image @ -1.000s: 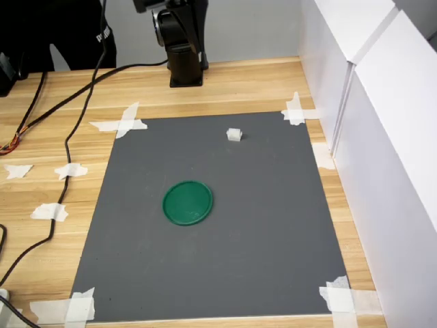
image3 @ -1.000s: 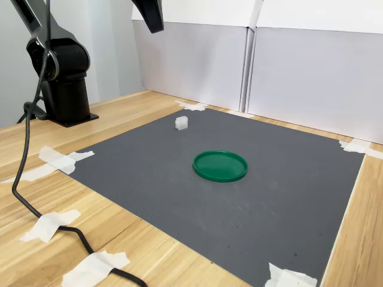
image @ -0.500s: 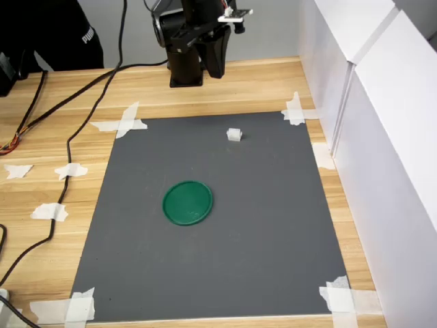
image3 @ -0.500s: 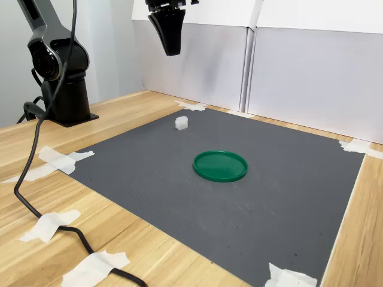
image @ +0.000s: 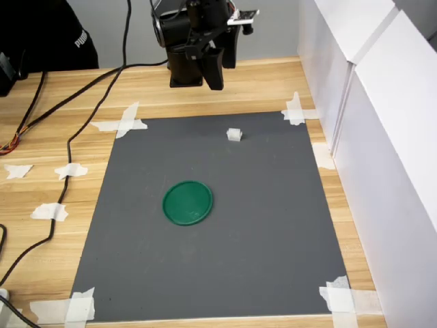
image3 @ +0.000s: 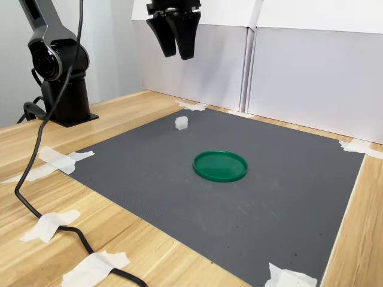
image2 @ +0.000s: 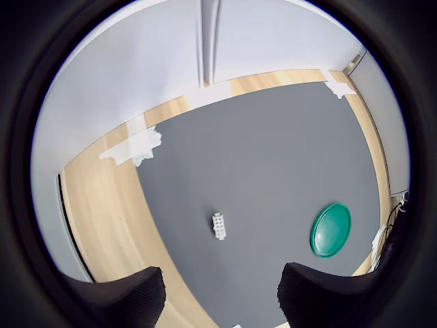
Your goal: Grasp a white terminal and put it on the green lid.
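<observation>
**Jaws parted, high above the mat, with nothing between them**

The jaws stand apart and empty: in the second exterior view we see the gripper (image3: 177,51) as two dark fingers (image3: 185,37) pointing down with a narrow gap between them, and in the wrist view the two finger ends frame bare mat. We read this as the approach stage, before any grasp.

The table (image: 61,147) carries a grey mat (image: 259,225), fixed at its corners with tape (image: 121,123), presumably so that it does not slide under the work. White panels (image3: 311,72) wall off the far side in the second exterior view, giving a plain background.

The arm (image: 184,34) rises from its base at the back edge of the table in the first exterior view, and its cable (image: 65,147) trails over the wood, off the mat.

The lid (image: 188,202) lies flat near the middle of the mat, rim up, ready to receive a part.

The terminal (image: 234,134) sits on the mat near its back edge in the first exterior view, well apart from the lid and untouched. In the wrist view it (image2: 218,226) lies roughly between the finger ends, so we judge the gripper is being lined up over it; a descent remains before the fingers can close.
</observation>
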